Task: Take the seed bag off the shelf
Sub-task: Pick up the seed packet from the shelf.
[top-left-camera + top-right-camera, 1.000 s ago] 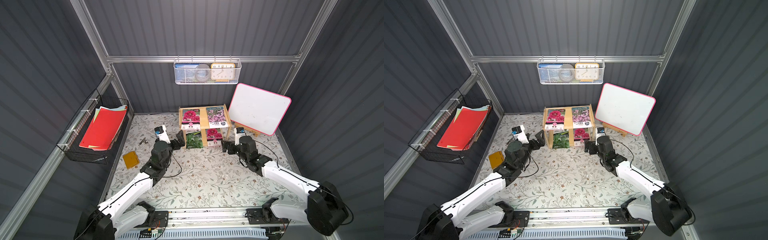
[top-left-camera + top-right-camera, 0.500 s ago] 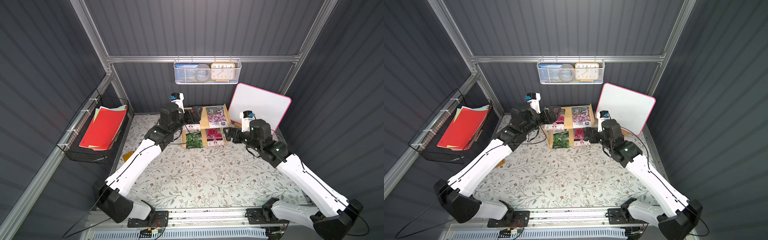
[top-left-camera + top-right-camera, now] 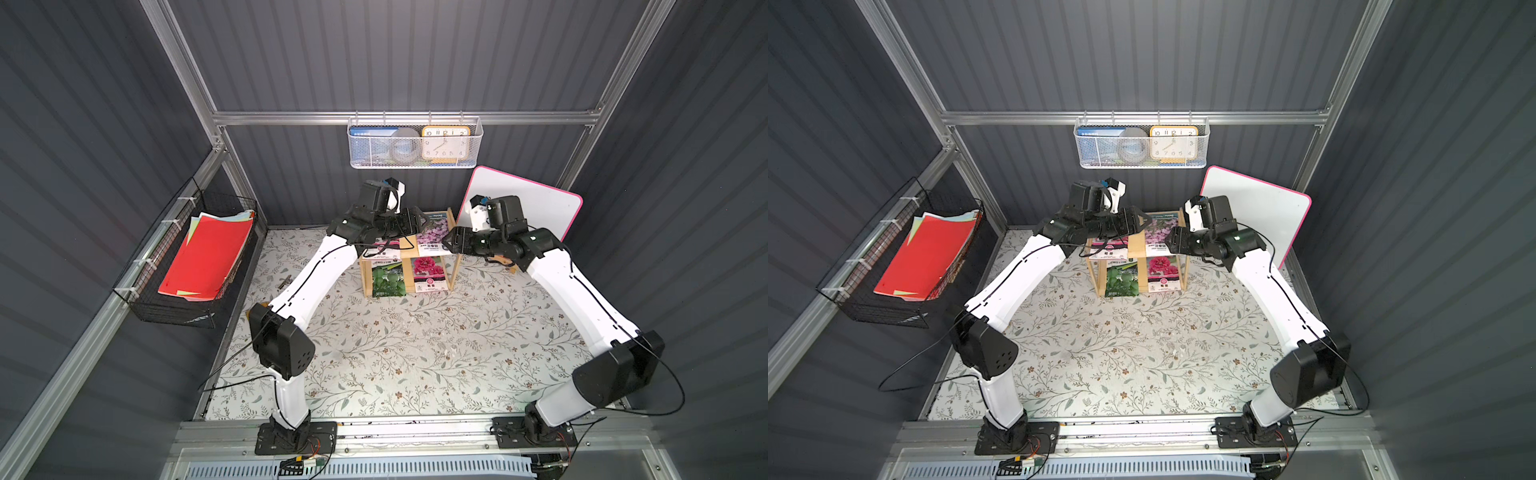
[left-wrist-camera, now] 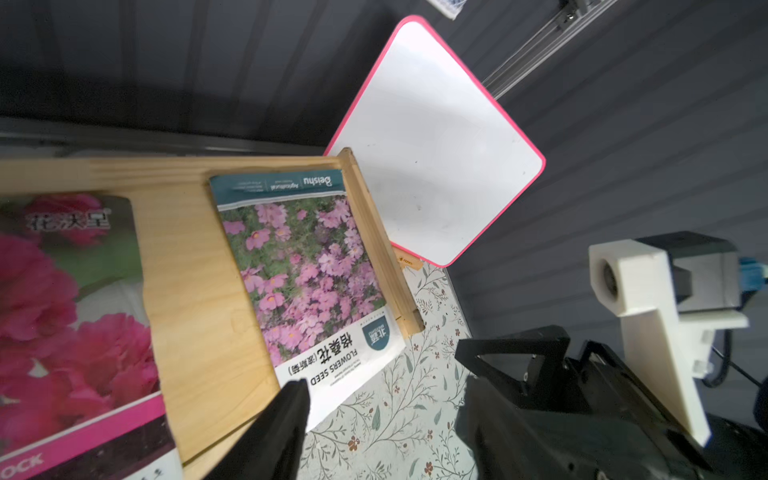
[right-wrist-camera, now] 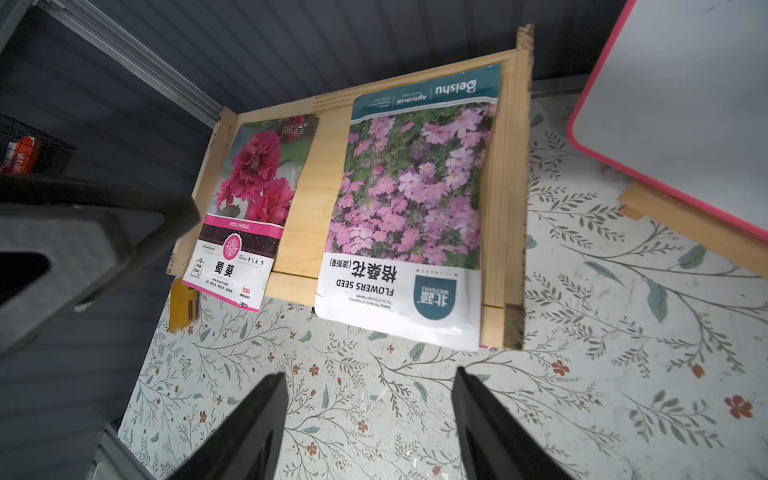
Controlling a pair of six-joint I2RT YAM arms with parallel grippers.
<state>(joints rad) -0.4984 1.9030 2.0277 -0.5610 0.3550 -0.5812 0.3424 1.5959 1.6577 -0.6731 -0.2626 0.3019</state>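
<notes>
Top view first: both my arms are over the shelf (image 3: 1136, 247). My left gripper (image 3: 1142, 222) and right gripper (image 3: 1169, 242) sit either side of the purple cosmos seed bag (image 3: 1158, 232). It lies flat on the top board, and I'm guessing that's the one to take.

Left wrist cam: both fingers show, spread apart, one right by the bag's front corner. Honestly can't tell whether that hand touches.

Right wrist cam: this hand is spread and empty, short of the bag's white front edge, which hangs over the board. I'd roll the wrist so one finger goes over that overhang and one under. Then pinch just the foil, pull straight back, and stay clear of the hollyhock bag (image 5: 249, 195) next door.
</notes>
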